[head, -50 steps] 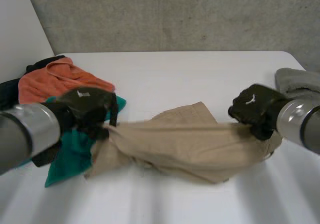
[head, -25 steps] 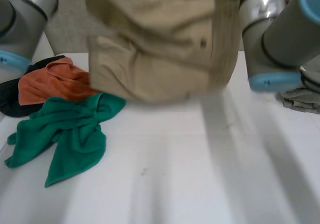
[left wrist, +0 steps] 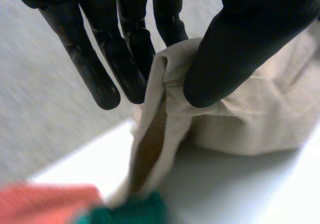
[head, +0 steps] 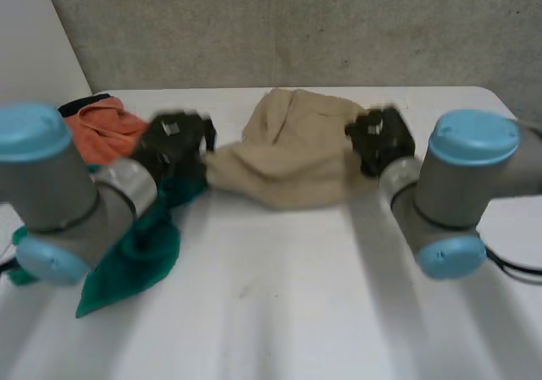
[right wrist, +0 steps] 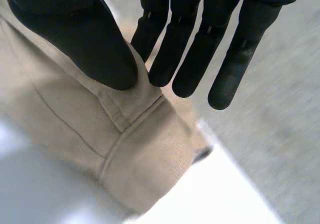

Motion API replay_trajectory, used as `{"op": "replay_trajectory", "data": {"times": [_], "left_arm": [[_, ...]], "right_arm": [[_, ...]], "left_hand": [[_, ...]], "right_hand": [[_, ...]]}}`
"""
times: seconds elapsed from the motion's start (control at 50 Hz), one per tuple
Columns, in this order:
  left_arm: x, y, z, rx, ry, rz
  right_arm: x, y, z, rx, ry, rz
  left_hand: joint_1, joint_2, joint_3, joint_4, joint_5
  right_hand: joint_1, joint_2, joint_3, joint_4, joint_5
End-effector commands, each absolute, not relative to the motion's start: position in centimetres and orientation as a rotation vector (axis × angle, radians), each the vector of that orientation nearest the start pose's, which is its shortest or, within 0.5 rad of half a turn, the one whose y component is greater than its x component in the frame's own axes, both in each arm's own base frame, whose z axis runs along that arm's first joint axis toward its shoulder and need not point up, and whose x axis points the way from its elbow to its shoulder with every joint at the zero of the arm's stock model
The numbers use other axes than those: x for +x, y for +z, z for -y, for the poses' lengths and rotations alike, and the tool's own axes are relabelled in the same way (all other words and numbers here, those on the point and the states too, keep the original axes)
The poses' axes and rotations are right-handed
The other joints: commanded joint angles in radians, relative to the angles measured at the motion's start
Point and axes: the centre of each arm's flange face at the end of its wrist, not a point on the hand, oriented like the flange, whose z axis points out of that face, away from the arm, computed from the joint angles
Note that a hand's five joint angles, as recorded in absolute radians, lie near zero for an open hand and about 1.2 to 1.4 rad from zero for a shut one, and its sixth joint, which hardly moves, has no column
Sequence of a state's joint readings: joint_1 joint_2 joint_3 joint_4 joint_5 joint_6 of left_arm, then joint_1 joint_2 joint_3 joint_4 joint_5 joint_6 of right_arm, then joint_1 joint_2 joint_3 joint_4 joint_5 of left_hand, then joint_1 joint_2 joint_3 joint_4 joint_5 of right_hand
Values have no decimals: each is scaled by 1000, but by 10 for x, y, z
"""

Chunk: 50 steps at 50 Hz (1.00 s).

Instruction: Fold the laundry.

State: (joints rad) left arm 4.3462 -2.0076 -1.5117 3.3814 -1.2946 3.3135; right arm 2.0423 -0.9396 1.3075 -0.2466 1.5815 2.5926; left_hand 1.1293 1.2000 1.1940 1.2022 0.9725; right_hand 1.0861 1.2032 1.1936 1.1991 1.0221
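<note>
Over the far half of the white surface [head: 279,312], the tan garment [head: 292,156] spans left to right between the arms. The left robot hand [head: 174,147] pinches its left end and the right robot hand [head: 381,139] its right end, each thumb against fingers.

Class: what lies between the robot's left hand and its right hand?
The beige garment spans the gap from left hand to right hand, seen in the head view.
</note>
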Motion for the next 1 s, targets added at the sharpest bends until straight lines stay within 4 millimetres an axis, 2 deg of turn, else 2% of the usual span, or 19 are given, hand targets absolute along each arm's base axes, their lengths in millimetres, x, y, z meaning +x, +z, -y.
{"op": "replay_trajectory", "data": {"times": [0.02, 0.14, 0.16, 0.18, 0.2, 0.28, 0.34, 0.44, 0.56, 0.62, 0.72, 0.9, 1.0], "left_arm": [[-278, 176, 254, 1147, -1995, -2588], [-270, 188, 236, 1127, -1904, -2633], [-270, 190, 235, 1122, -1905, -2630], [-268, 193, 235, 1111, -1913, -2621], [-268, 195, 236, 1106, -1921, -2614], [-267, 203, 241, 1081, -1957, -2587], [-266, 211, 248, 1058, -1993, -2565], [-266, 217, 256, 1031, -2017, -2559], [-266, 218, 266, 995, -2027, -2579], [-268, 220, 270, 977, -2036, -2591], [-270, 221, 274, 963, -2039, -2607], [-270, 224, 277, 959, -2032, -2611], [-269, 223, 275, 958, -2011, -2628]], "right_arm": [[291, 145, 308, -1280, -1906, -2231], [278, 149, 290, -1333, -1730, -2309], [276, 151, 290, -1318, -1730, -2313], [272, 156, 291, -1261, -1742, -2319], [270, 159, 292, -1226, -1756, -2315], [259, 178, 298, -1031, -1836, -2288], [249, 190, 297, -915, -1843, -2293], [235, 196, 282, -863, -1754, -2337], [229, 184, 261, -943, -1652, -2339], [233, 168, 252, -999, -1609, -2329], [246, 145, 251, -1012, -1628, -2297], [262, 122, 276, -962, -1802, -2307], [269, 114, 287, -968, -1844, -2292]], "left_hand": [[267, 196, 202, 194, 249], [267, 196, 202, 194, 249], [267, 196, 202, 194, 249], [267, 196, 202, 194, 249], [267, 196, 202, 194, 249], [267, 196, 202, 194, 249], [267, 196, 202, 194, 249], [267, 196, 202, 194, 249], [267, 196, 202, 194, 249], [267, 196, 202, 194, 249], [267, 196, 202, 194, 249], [267, 196, 202, 194, 249], [267, 196, 202, 194, 249]], "right_hand": [[310, 193, 203, 197, 200], [298, 181, 191, 185, 188], [71, -46, -36, -42, -39], [-335, -452, -442, -448, -446], [-388, -505, -496, -501, -499], [-538, -655, -646, -651, -649], [-550, -667, -658, -663, -661], [-562, -679, -670, -675, -673], [-533, -650, -640, -646, -643], [-527, -644, -634, -640, -638], [-465, -582, -573, -578, -576], [-457, -574, -564, -570, -567], [-345, -462, -453, -458, -456]]}}
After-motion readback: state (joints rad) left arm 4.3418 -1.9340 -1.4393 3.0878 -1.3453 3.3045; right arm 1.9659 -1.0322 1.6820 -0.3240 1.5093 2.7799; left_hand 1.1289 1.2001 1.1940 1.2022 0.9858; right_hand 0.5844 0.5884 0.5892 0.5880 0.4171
